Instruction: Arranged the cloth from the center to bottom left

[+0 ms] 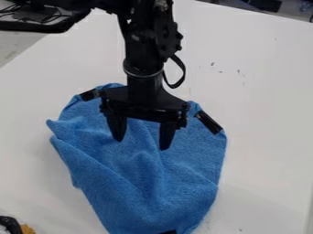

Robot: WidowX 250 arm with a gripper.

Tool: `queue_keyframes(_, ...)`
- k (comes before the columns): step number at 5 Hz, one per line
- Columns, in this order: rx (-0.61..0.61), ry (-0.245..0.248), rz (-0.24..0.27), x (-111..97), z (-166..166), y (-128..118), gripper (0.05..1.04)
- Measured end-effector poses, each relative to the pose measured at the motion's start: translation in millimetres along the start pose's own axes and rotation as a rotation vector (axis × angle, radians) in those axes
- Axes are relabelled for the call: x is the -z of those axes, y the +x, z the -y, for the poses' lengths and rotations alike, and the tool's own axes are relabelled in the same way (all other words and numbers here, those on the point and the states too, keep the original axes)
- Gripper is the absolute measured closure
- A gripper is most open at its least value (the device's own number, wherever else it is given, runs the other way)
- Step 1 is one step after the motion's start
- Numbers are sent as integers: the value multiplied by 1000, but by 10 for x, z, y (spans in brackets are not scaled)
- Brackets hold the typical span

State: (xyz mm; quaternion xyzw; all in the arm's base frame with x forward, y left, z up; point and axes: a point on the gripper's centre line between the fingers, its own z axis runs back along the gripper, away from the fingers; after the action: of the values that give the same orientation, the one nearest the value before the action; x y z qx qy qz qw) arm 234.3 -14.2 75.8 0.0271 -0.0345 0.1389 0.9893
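The cloth (183, 167) is spread, rumpled, from the centre to the bottom edge; over it the gripper (142, 144) is held with fingers apart. Probably soft and light, it is best pinched by the left fold (92, 168).

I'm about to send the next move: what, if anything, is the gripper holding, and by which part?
Nothing is held: the gripper is open over the blue cloth, its fingers spread apart with no fold pinched between them.

Open white table (263, 114) right of blue cloth (192, 183), black arm (143, 55) blocking upper middle, dark object (10, 224) at lower left
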Motion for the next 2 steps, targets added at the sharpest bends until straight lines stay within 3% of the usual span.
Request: queue_keyframes(2,-65,0,-73,-5,-171,-114,83)
